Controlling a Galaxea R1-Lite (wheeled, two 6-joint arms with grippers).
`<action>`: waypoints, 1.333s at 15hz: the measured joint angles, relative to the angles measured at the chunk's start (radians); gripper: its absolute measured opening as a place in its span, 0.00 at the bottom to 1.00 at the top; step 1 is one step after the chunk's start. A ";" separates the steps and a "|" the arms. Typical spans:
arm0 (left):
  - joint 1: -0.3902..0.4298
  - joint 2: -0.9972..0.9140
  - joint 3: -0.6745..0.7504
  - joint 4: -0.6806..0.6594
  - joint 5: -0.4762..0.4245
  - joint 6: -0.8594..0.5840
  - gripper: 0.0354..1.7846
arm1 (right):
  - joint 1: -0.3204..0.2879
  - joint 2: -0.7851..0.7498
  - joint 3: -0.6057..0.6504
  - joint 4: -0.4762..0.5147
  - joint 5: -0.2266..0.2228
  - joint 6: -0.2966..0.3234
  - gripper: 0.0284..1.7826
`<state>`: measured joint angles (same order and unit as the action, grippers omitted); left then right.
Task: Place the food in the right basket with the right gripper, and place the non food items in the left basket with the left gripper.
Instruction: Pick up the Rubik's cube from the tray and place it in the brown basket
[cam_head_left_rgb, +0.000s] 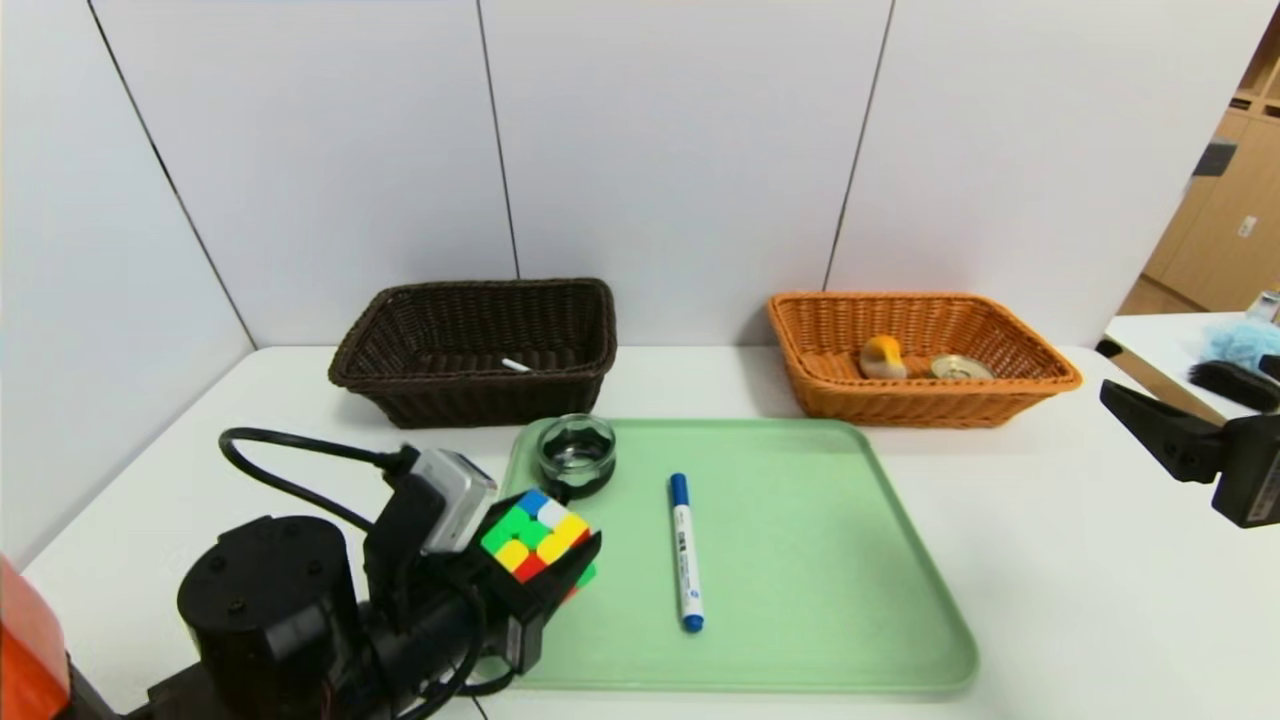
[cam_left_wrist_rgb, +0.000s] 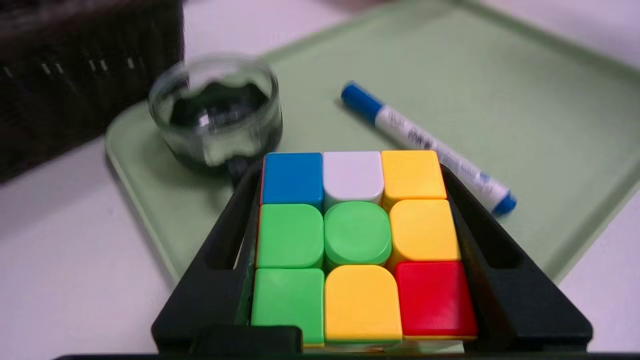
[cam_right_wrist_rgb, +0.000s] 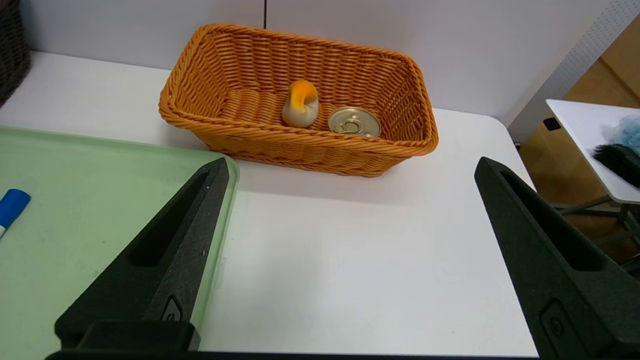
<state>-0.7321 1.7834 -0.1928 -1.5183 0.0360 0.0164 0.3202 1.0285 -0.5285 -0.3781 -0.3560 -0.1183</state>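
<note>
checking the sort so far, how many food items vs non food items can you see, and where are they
food: 2, the bun and the tin can, both in the orange basket
non food: 4, the pen in the dark basket, the cube in the left claw, the glass cup and the marker on the green tray
total: 6

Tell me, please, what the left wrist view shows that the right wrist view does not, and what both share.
Only the left wrist view shows the left gripper shut on the puzzle cube, and the glass cup on the tray. Only the right wrist view shows the open right gripper, and the orange basket holding the bun and the can. Both share the green tray, the blue-capped marker and the dark basket.
</note>
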 joint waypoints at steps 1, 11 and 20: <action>0.001 -0.024 -0.029 0.018 0.002 0.020 0.55 | 0.000 0.000 0.002 0.000 0.000 0.000 0.95; 0.356 -0.203 -0.523 0.605 -0.221 0.153 0.55 | 0.000 -0.004 0.024 -0.001 -0.001 0.003 0.95; 0.588 0.033 -1.084 1.169 -0.260 0.155 0.55 | 0.000 -0.017 0.050 -0.003 0.000 0.003 0.95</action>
<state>-0.1438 1.8160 -1.2772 -0.3496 -0.2236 0.1717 0.3202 1.0117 -0.4781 -0.3815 -0.3564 -0.1149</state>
